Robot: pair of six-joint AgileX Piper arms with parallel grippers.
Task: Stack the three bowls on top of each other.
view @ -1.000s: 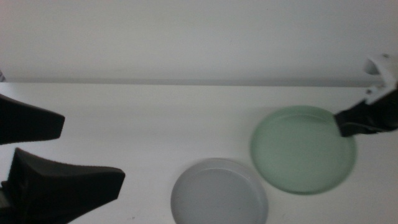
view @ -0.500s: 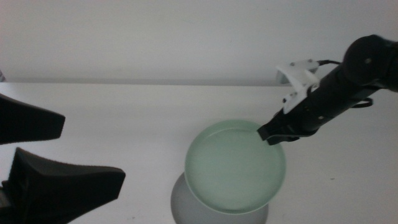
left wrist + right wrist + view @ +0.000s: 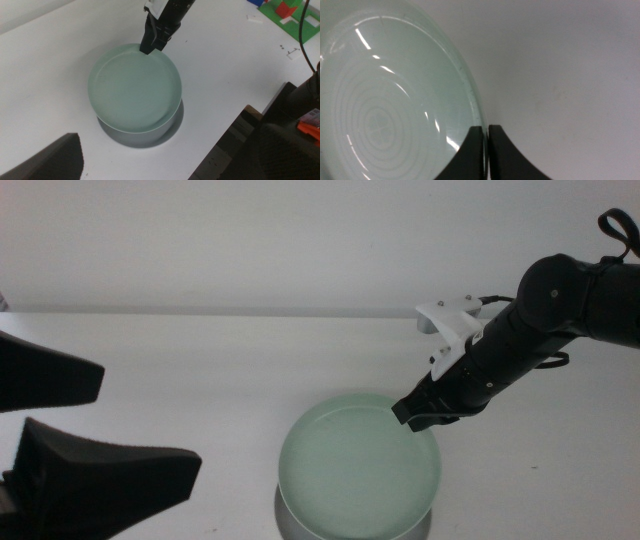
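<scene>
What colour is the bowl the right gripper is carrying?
Pale green bowl, glossy with concentric rings; clearest in the right wrist view.

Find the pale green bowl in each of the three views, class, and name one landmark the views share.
Middle view: pale green bowl low and centre, over the grey bowl.
Left wrist view: centre, above the grey bowl.
Right wrist view: fills the left side.
Shared landmark: the right gripper clamped on its rim.

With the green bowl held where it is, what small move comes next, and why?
Probably lower it and let go: the right gripper pinches the rim of the pale green bowl, which sits almost squarely over the grey bowl.
</scene>
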